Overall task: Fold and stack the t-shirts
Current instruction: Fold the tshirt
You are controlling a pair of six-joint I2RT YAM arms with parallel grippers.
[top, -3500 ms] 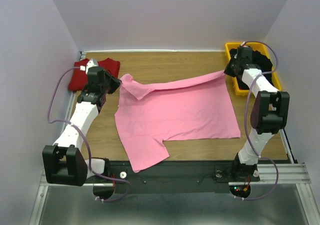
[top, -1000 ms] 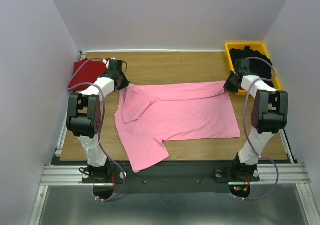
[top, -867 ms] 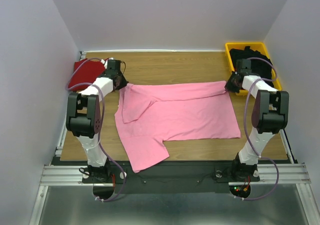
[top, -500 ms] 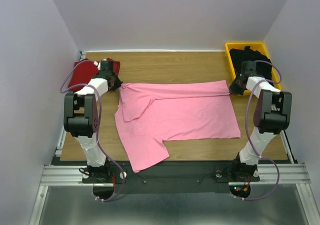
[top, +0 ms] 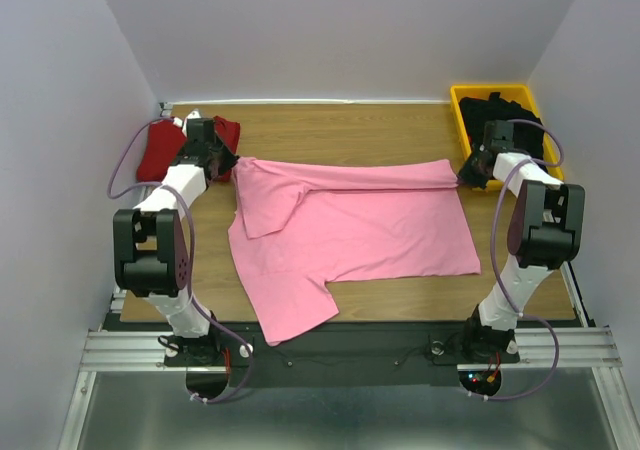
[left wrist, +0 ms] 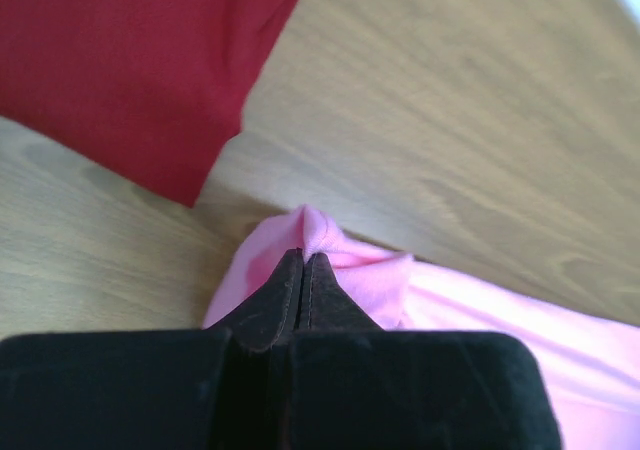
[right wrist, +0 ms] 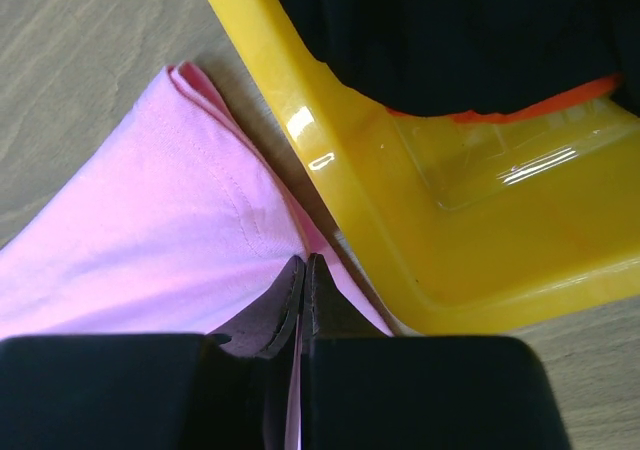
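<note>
The wooden tabletop [top: 350,130] is shown with the light pink t-shirt [top: 360,230] spread across its middle. The yellow bin [top: 462,95] holding the black t-shirt [top: 510,110] is seen far right, and the dark red t-shirt [top: 155,150] far left. The left fingers [left wrist: 280,295] are closed on the pink shirt's far-left corner, the right fingers [right wrist: 272,315] on its far-right corner beside the bin. For a clean fold, both corners are best carried toward the near side edge together and level, so that skew is avoided.

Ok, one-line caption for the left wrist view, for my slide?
Left gripper pinches a bunched edge of the pink t-shirt; the dark red t-shirt lies beyond on the wooden table.
</note>
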